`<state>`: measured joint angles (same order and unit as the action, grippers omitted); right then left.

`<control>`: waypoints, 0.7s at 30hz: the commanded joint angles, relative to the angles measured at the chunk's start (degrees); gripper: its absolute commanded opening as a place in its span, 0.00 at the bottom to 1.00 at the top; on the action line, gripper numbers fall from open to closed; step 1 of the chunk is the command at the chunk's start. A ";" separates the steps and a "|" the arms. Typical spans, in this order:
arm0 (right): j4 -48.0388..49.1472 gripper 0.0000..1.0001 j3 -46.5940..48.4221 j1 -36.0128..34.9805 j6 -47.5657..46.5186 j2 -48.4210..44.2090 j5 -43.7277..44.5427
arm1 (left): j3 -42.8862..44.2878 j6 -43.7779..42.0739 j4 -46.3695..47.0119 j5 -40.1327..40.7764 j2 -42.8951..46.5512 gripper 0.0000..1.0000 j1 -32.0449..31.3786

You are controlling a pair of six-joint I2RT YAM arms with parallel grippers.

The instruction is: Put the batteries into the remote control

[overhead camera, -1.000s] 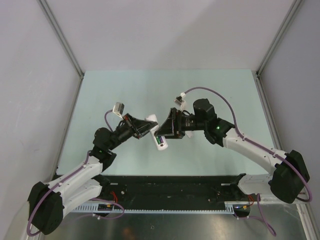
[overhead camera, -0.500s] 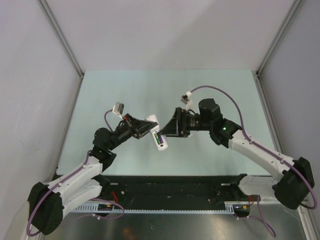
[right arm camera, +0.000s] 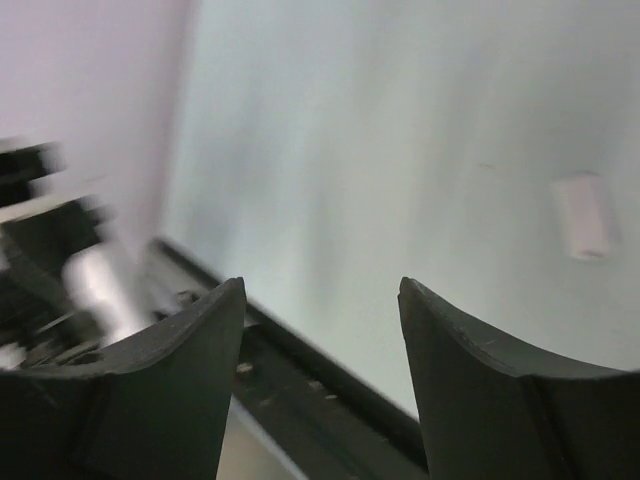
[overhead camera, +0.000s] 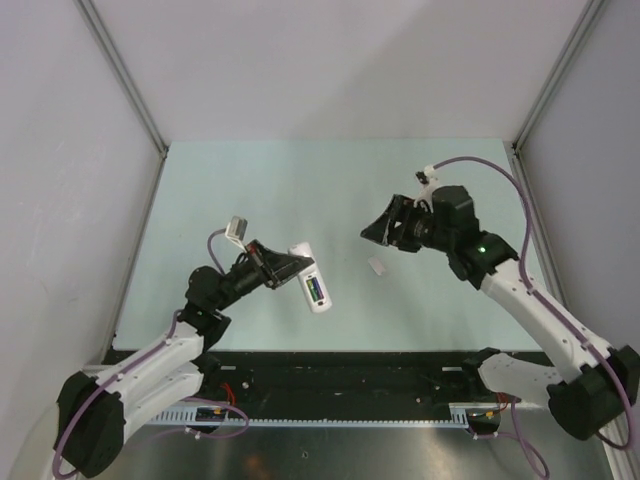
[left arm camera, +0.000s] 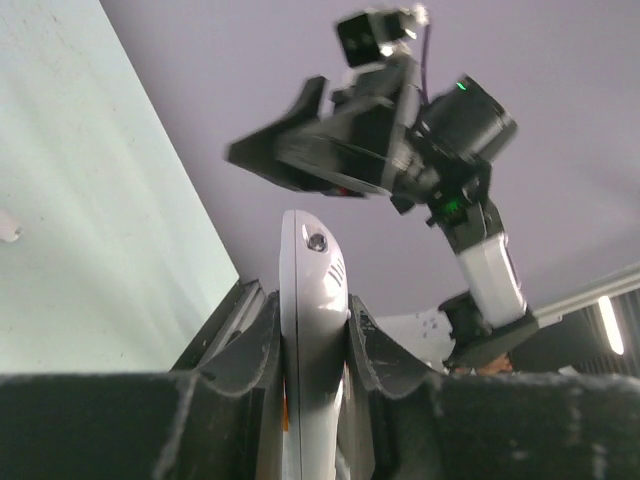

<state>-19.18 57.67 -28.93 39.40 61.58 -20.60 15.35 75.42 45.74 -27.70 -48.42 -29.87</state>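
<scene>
— Where is the remote, and which of your arms has it?
— Above the table (overhead camera: 250, 190), my left gripper (overhead camera: 298, 268) is clamped on the remote control (overhead camera: 312, 285). From overhead, its long axis runs from far to near, slanting a little rightward. My right gripper (overhead camera: 372, 232) hangs well apart to the right, jaws spread, holding nothing.
— And the batteries?
— The battery recess (overhead camera: 312, 281) faces up. The batteries (overhead camera: 316, 290) show in it as green and dark, seemingly side by side; whether they're fully seated I can't tell.
— What's next, then?
— I'd say the cover. A small white piece (overhead camera: 378, 266) lies on the table between my arms, nearer my right gripper
</scene>
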 commanded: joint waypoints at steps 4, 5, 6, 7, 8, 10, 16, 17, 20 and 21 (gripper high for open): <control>-7.89 0.59 -1.42 -3.24 -10.04 12.14 26.04 | -4.28 -4.05 -0.12 -2.09 6.14 0.00 0.16; -7.02 0.57 -1.42 -3.33 -10.56 14.94 26.83 | -4.63 -4.22 -0.90 -2.09 6.50 0.00 0.07; -6.40 0.56 -1.33 -3.50 -11.27 16.45 27.80 | -5.33 -4.40 -1.35 -2.18 6.85 0.00 0.07; -5.87 0.53 -1.33 -3.94 -12.32 17.68 28.33 | -5.51 -4.66 -1.61 -2.27 7.63 0.00 0.33; -4.30 0.52 -1.33 -4.29 -13.28 19.78 29.12 | -5.77 -4.84 -2.22 -2.35 7.90 0.00 0.25; -2.45 0.50 -1.07 -5.17 -16.52 21.82 30.44 | -6.13 -5.54 -2.75 -2.53 8.61 0.00 0.42; -4.37 0.54 5.86 -5.35 -22.43 33.06 30.97 | -5.42 -7.30 -4.60 -3.67 9.05 0.00 0.51; -4.81 0.54 6.57 -5.35 -23.65 34.12 30.71 | -5.16 -7.39 -4.95 -3.76 9.22 0.00 0.60; -6.13 0.54 8.50 -5.35 -24.37 37.90 30.53 | -4.63 -8.00 -5.48 -3.94 9.22 0.00 0.69; -6.22 0.54 8.51 -5.26 -24.37 38.26 30.36 | -4.54 -8.27 -5.57 -4.02 9.22 0.00 0.69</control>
<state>-24.38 62.89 -34.13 18.39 97.76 8.21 9.08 69.32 39.13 -30.30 -40.05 -29.69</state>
